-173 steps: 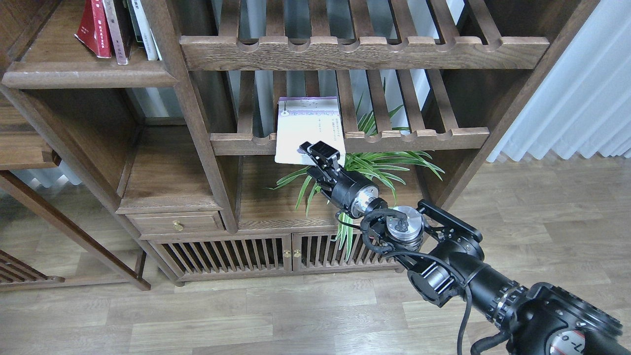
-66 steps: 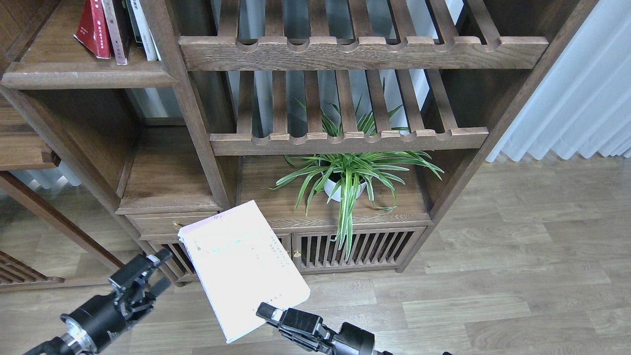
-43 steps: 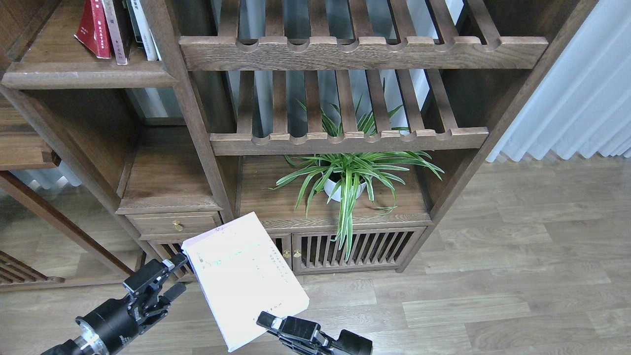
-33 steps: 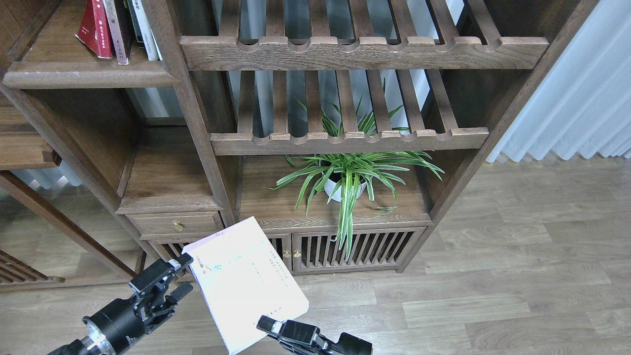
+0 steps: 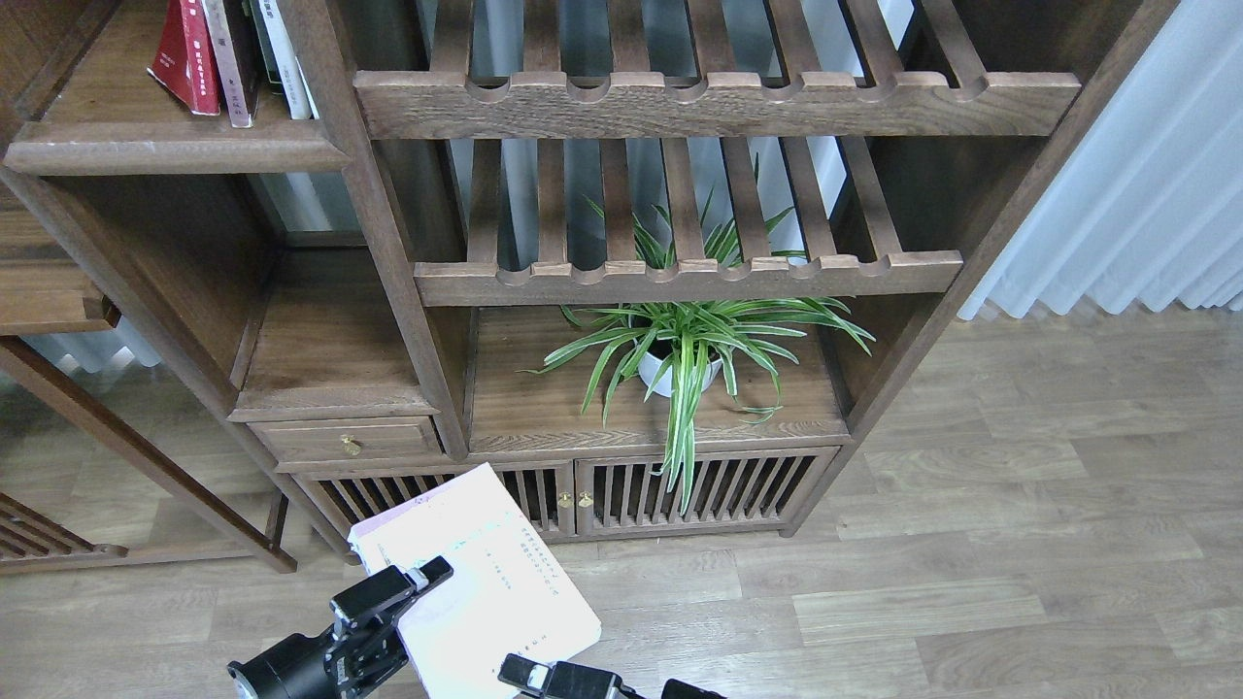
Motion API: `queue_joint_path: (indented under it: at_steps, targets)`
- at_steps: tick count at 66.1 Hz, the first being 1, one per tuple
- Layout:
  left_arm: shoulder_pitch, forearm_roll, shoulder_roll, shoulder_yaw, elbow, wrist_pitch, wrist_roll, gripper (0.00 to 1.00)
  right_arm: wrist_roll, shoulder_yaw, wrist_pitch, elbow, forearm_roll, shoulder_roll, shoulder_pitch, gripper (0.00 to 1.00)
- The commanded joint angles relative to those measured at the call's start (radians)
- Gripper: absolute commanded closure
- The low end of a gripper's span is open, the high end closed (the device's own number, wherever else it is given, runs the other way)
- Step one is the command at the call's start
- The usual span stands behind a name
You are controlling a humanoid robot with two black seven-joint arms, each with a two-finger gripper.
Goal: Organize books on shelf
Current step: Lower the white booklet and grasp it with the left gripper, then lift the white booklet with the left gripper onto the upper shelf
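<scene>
We hold the pale lavender-white book (image 5: 486, 573) low in front of us, at about 7 o'clock in the view, well below and apart from the shelf (image 5: 175, 146) at 11 o'clock. On that surface the other books (image 5: 228, 53) stand leaning, a red one and some lighter ones.

Our right tool (image 5: 529, 673) touches the lower edge of the book at 6 o'clock; it seems to pinch that edge, but most of the tool is cut off by the view, so we cannot tell this surely. Our left tool (image 5: 388, 607) lies at the left edge of the book, with its upper finger (image 5: 393, 585) over the cover. Whether it is pressed onto the book or only spread around it, we cannot tell (the lower finger is hidden).

We judge that the step in hand is a handover of the book from right to left. The next move calls for a firm grip by the left tool before the right one lets go, then a long lift toward 11 o'clock, with the book turned upright to slide in beside the others. The plant (image 5: 680, 349) is far from this way.
</scene>
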Motion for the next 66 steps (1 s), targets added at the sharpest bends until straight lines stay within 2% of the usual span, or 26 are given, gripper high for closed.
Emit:
queue_joint_path:
  at_steps: [1,6,15,20,24,29,30,32,33,35,42,44,49,57,66]
  targets:
    - [0.002,-0.003,0.01,-0.002,0.0,0.0,-0.004,0.81,0.0,-0.001,0.0,0.001,0.002,0.0,0.0,0.94]
    - [0.003,-0.006,0.015,-0.005,0.0,0.0,-0.006,0.9,0.0,-0.001,0.0,0.001,0.002,0.0,0.0,0.94]
    - [0.003,-0.006,0.036,-0.005,0.0,0.0,-0.007,0.92,0.003,-0.001,0.0,0.001,0.0,0.0,0.0,0.91]
    - [-0.003,-0.006,0.051,-0.005,0.0,0.0,-0.007,0.93,0.006,-0.003,0.0,0.001,0.0,0.0,0.0,0.86]
    - [-0.006,-0.006,0.065,-0.005,0.0,0.0,-0.007,0.94,0.011,-0.003,0.0,0.001,0.0,0.0,0.0,0.78]
    - [-0.034,-0.008,0.09,-0.008,0.003,0.0,-0.009,0.94,0.011,-0.012,0.0,0.001,-0.005,0.0,0.0,0.51]
    - [-0.046,-0.011,0.096,-0.012,0.006,0.0,-0.009,0.94,0.012,-0.02,0.0,-0.001,-0.015,0.0,0.0,0.35]
    - [-0.054,-0.012,0.1,-0.019,0.008,0.0,-0.01,0.94,0.012,-0.026,0.0,0.001,-0.029,0.0,0.0,0.22]
    - [-0.063,-0.017,0.108,-0.026,0.009,0.0,-0.013,0.95,0.012,-0.035,0.0,0.001,-0.053,0.0,0.003,0.07]
    - [-0.069,-0.02,0.117,-0.032,0.011,0.0,-0.016,0.95,0.014,-0.037,0.0,0.001,-0.075,0.0,0.005,0.03]
    - [-0.081,-0.021,0.188,-0.097,0.014,0.0,-0.02,0.95,0.017,-0.032,0.0,0.001,-0.106,0.0,0.003,0.02]
    - [-0.083,-0.015,0.249,-0.15,0.015,0.0,-0.015,0.96,0.017,-0.032,0.0,-0.002,-0.109,0.0,0.008,0.01]
    - [-0.083,0.002,0.307,-0.21,0.017,0.0,0.005,0.96,0.017,-0.029,0.0,-0.007,-0.109,0.0,0.01,0.01]
    - [-0.077,0.119,0.436,-0.394,0.015,0.0,0.019,0.96,0.017,-0.024,0.0,-0.012,-0.109,0.0,0.013,0.01]
    - [-0.078,0.204,0.524,-0.627,0.012,0.0,0.017,0.95,0.017,-0.024,0.0,-0.027,-0.109,0.0,0.013,0.01]
